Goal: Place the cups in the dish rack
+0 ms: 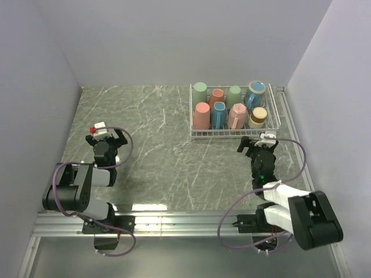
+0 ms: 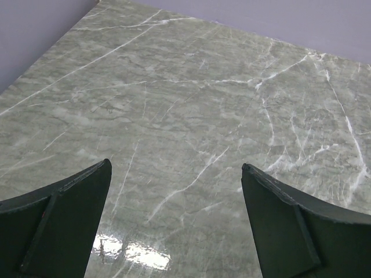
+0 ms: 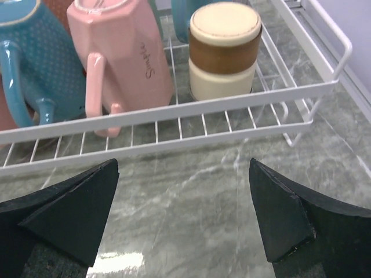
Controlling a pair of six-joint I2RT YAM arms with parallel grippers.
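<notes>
While right pincer (image 3: 183, 165) gapes, dish rack (image 3: 203, 106) just beyond, seemingly untouched.

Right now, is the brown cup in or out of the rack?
In: the brown cup stands inside the dish rack, behind its front wires.

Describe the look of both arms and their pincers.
The left arm and right arm are black with pale grey-white shells; mauve cables loop beside each. The left pincer and right pincer have dark, wedge-shaped fingers. A white block with a red spot tops the left wrist; a green light glows on the right arm.
</notes>
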